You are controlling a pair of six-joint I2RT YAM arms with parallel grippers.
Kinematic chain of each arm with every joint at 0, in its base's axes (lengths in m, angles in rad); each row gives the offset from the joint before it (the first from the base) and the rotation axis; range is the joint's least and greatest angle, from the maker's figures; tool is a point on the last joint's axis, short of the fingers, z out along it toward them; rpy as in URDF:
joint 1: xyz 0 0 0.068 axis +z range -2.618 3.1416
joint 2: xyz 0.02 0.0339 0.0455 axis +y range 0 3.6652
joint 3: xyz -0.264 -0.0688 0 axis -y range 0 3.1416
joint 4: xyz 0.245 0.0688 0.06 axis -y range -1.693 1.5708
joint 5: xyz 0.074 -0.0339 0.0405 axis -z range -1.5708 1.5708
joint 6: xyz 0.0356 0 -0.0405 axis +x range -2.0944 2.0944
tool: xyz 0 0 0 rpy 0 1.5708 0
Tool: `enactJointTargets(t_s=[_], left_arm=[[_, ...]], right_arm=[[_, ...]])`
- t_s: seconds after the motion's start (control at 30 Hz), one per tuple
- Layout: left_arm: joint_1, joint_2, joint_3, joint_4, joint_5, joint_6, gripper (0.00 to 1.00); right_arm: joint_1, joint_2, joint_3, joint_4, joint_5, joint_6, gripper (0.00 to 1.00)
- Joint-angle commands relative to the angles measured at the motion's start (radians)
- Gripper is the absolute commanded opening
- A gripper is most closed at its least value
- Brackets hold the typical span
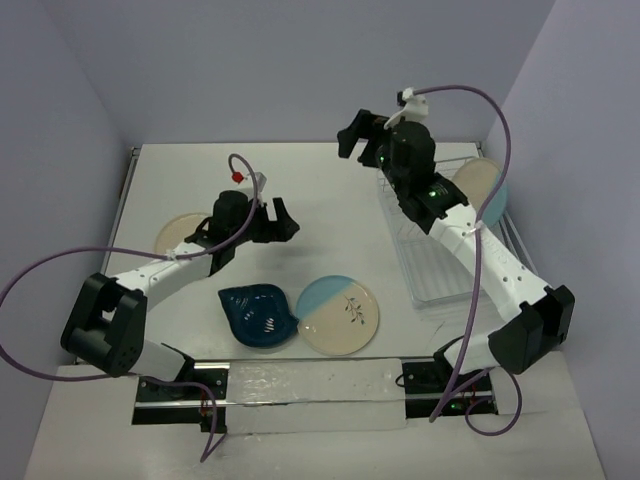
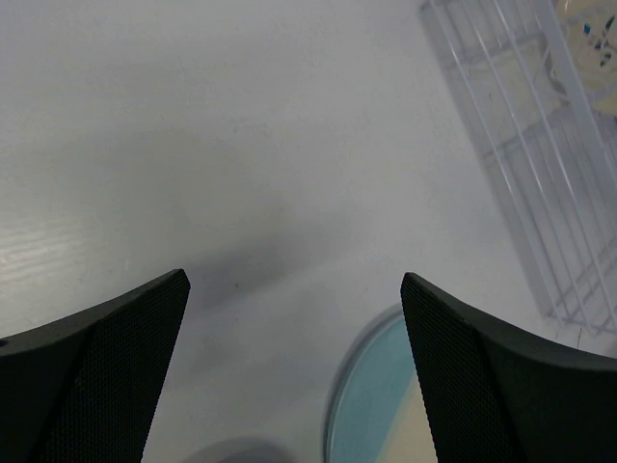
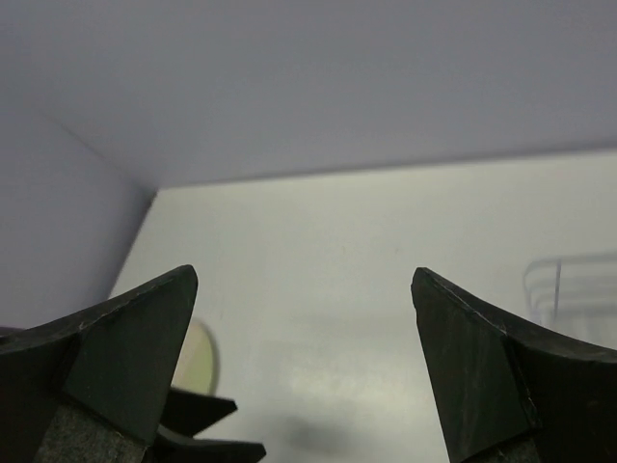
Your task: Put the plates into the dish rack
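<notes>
One cream-and-light-blue plate (image 1: 480, 186) stands upright in the far end of the wire dish rack (image 1: 445, 262). A second cream-and-blue plate (image 1: 338, 313) lies flat at the front centre, with the dark teal leaf dish (image 1: 258, 315) just left of it. The pale yellow plate (image 1: 180, 232) lies at the left. My left gripper (image 1: 275, 218) is open and empty above the table, between the yellow and blue plates; its wrist view shows the blue plate (image 2: 386, 410) below. My right gripper (image 1: 360, 135) is open and empty, raised left of the rack's far end.
The rack's wires (image 2: 525, 145) show at the upper right of the left wrist view. The right wrist view shows the yellow plate (image 3: 201, 355), the left gripper's fingers (image 3: 198, 415) and the rack's corner (image 3: 569, 280). Purple walls close the back and sides.
</notes>
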State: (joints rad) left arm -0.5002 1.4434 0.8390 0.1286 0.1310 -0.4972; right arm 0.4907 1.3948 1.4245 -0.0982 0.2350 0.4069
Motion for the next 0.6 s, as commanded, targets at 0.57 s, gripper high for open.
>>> enactJointTargets(t_s=[0.57], left_arm=[[-0.335, -0.017, -0.189, 0.037, -0.113, -0.003, 0.98]], right_arm=[[0.247, -0.286, -0.644, -0.451, 0.149, 0.361, 0.99]])
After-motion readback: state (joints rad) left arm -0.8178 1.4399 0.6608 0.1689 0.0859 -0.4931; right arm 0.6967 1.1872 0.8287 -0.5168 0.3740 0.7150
